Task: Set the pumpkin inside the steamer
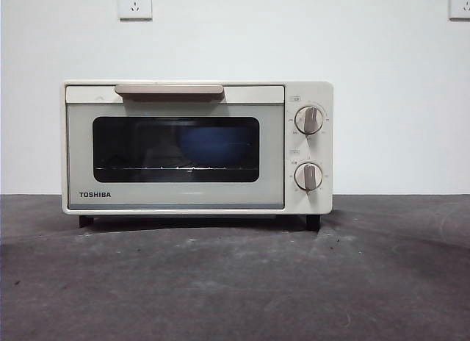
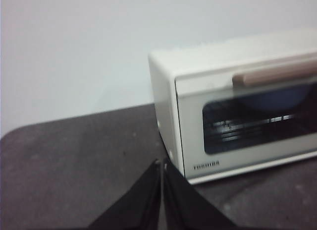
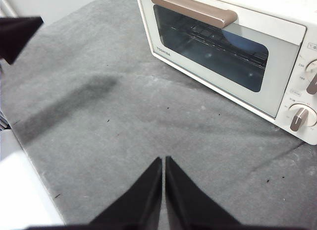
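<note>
While the steamer [image 1: 197, 146] stands square on the dark table [image 1: 235, 282], its door faces straight at the front camera and its long axis runs side to side, parallel to the white wall [image 1: 235, 40] behind it. Its door is closed, the bar handle [image 1: 169, 90] lies level across the top edge, and the two knobs [image 1: 308, 120] sit one above the other at the right end of the face.

Something blue [image 1: 213, 144] shows dimly through the dark door window; its shape is too blurred by the glass to make out. No pumpkin can be made out in any view.

Only the front view shows the two wall sockets [image 1: 135, 2], the right one cut off at the picture's edge. The left wrist view alone shows the steamer's plain side panel, and it is soft and blurred. The right wrist view shows the wire rack [image 3: 213, 39] inside more clearly, and a black part [image 3: 17, 34] of unclear identity at one edge.

The left claw [image 2: 162, 163] is closed with its jaws together and holds nothing, hanging near the steamer's front corner. The right claw [image 3: 163, 160] is likewise closed and empty, over bare table well apart from the steamer.
</note>
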Controlling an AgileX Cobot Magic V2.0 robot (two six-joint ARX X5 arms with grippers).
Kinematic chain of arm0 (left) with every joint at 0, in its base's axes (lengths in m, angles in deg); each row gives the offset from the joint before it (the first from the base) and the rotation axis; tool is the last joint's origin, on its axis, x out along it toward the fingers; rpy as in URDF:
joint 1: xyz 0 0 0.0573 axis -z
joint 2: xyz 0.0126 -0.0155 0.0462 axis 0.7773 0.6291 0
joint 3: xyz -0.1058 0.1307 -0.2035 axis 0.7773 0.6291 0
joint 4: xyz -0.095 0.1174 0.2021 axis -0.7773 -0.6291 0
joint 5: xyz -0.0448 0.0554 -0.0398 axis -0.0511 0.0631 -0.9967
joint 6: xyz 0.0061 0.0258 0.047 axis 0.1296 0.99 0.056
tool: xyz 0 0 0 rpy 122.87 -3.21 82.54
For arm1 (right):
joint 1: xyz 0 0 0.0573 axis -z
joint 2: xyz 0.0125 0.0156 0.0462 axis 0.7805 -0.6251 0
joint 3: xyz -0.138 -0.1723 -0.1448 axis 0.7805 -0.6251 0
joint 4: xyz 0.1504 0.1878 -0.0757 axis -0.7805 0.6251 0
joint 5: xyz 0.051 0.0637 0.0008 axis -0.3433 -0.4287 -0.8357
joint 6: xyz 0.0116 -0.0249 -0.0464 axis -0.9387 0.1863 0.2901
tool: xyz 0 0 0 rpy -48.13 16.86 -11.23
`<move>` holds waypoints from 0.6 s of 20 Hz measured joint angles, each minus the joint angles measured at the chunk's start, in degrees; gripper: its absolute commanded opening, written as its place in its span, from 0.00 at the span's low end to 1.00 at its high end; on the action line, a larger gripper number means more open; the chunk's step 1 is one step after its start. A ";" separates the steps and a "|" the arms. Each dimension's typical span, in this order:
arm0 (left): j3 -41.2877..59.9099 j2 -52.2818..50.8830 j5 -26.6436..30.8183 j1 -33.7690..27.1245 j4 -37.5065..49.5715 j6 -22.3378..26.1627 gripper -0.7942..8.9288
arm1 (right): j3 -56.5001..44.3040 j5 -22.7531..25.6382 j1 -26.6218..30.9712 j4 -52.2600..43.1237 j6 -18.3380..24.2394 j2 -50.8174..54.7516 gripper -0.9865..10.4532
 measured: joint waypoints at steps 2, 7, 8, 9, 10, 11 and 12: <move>7.82 -2.78 0.20 -1.73 -4.39 -0.94 0.10 | -0.66 0.02 11.13 -0.59 3.17 7.08 0.09; 7.82 -2.78 0.22 -1.73 -4.39 -0.96 0.10 | -46.49 7.76 41.68 -20.20 4.07 43.89 0.09; 7.82 -2.78 0.22 -1.73 -4.39 -0.96 0.10 | -46.49 7.76 41.68 -20.20 4.07 43.89 0.09; 7.82 -2.78 0.22 -1.73 -4.39 -0.96 0.10 | -46.49 7.76 41.68 -20.20 4.07 43.89 0.09; 7.82 -2.78 0.22 -1.73 -4.39 -0.96 0.10 | -46.49 7.76 41.68 -20.20 4.07 43.89 0.09; 7.82 -2.78 0.22 -1.73 -4.39 -0.96 0.10 | -46.49 7.76 41.68 -20.20 4.07 43.89 0.09; 7.82 -2.78 0.22 -1.73 -4.39 -0.96 0.10 | -46.49 7.76 41.68 -20.20 4.07 43.89 0.09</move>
